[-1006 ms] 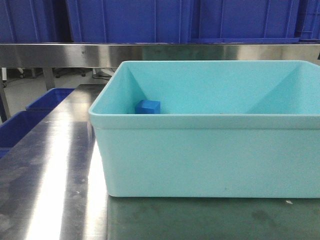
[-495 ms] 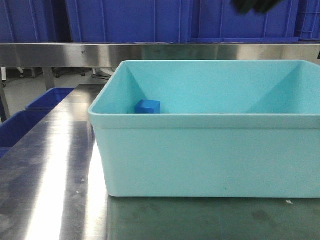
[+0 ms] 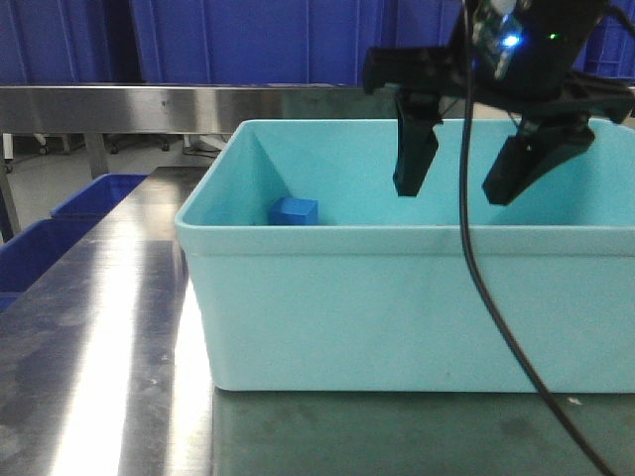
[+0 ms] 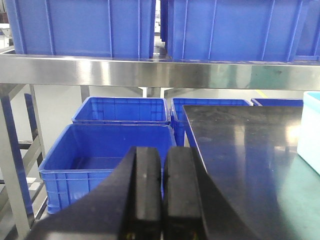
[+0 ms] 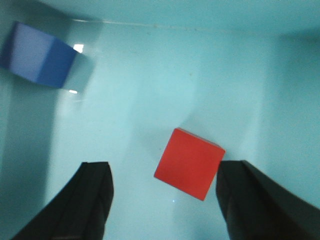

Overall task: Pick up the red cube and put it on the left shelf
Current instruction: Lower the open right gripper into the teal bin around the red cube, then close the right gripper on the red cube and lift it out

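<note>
A red cube (image 5: 189,163) lies on the floor of the teal bin (image 3: 397,297); it shows only in the right wrist view and is hidden by the bin wall in the front view. My right gripper (image 3: 454,188) (image 5: 162,172) is open and hangs inside the bin above the cube, which sits between the fingers, close to the right finger (image 5: 260,205). My left gripper (image 4: 161,152) is shut and empty, out past the table's left edge, facing a steel shelf (image 4: 150,72).
A blue cube (image 3: 293,211) (image 5: 37,55) lies in the bin's left back corner. Blue crates (image 4: 120,110) stand on the floor left of the steel table (image 3: 89,377). More blue crates (image 3: 258,40) sit on the shelf behind.
My right gripper has come down from above the frame into the teal bin, fingers open. The blue cube and the bin have not moved.
</note>
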